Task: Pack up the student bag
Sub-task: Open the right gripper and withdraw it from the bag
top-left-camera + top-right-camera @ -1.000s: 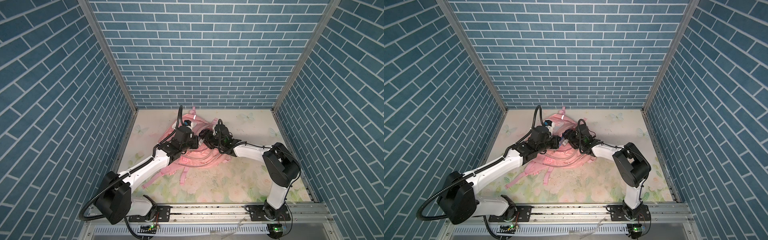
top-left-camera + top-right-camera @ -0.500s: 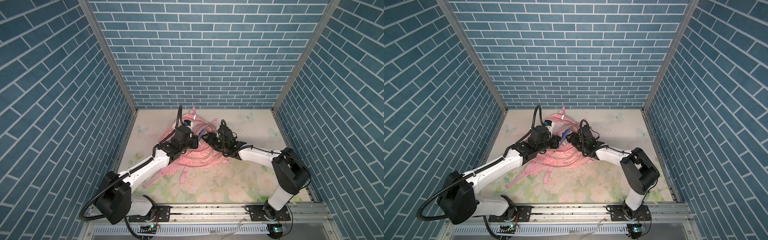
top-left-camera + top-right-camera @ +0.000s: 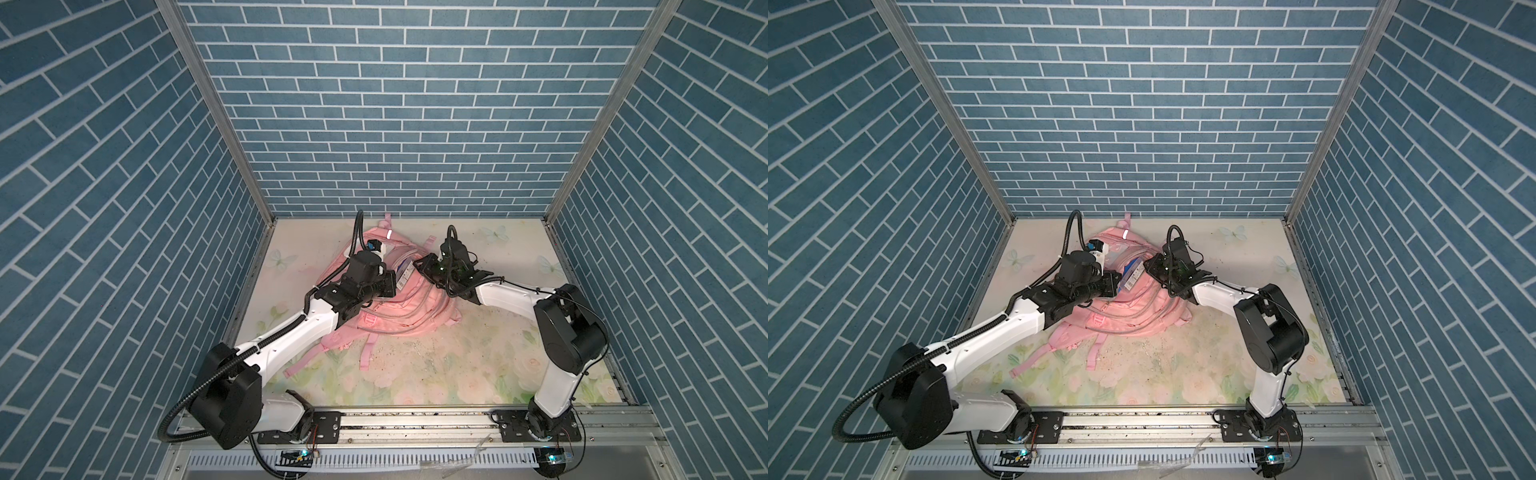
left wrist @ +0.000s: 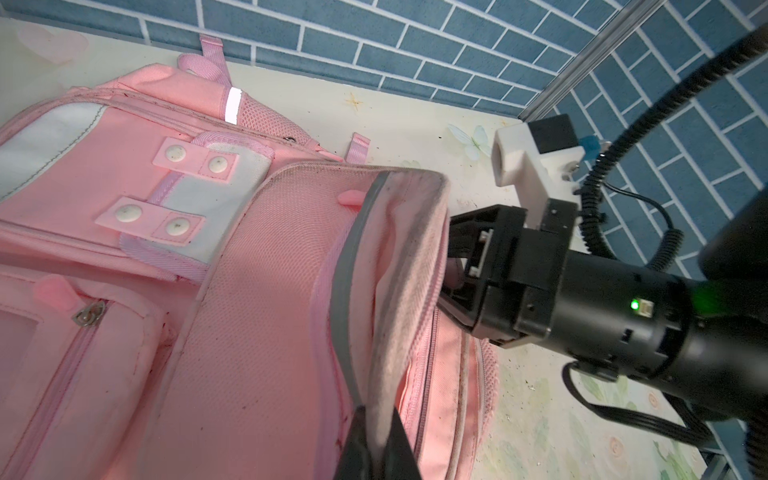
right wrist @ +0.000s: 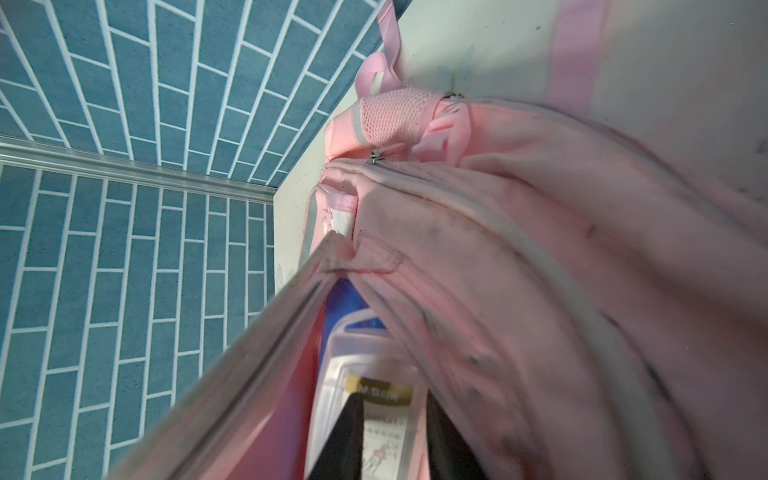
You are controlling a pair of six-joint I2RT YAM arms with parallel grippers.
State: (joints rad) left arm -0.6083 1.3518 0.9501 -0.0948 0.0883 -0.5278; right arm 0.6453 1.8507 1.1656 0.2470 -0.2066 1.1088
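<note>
My left pincer [image 4: 376,444] is pinching the flap [image 4: 291,291] of the large soft pink fabric student bag [image 3: 407,307], which is lying on the floral table [image 3: 457,353] by the back wall [image 3: 395,124]. My right pincer [image 5: 392,411] has just been narrowing above a clear plastic labelled case [image 5: 365,353] inside it; whether it is gripping, I cannot tell. Packing is progressing.

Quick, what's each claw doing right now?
Left gripper: shut on the student bag, at its opening edge.
Right gripper: inside the bag, jaws just above a clear case; grip cannot be told.
</note>
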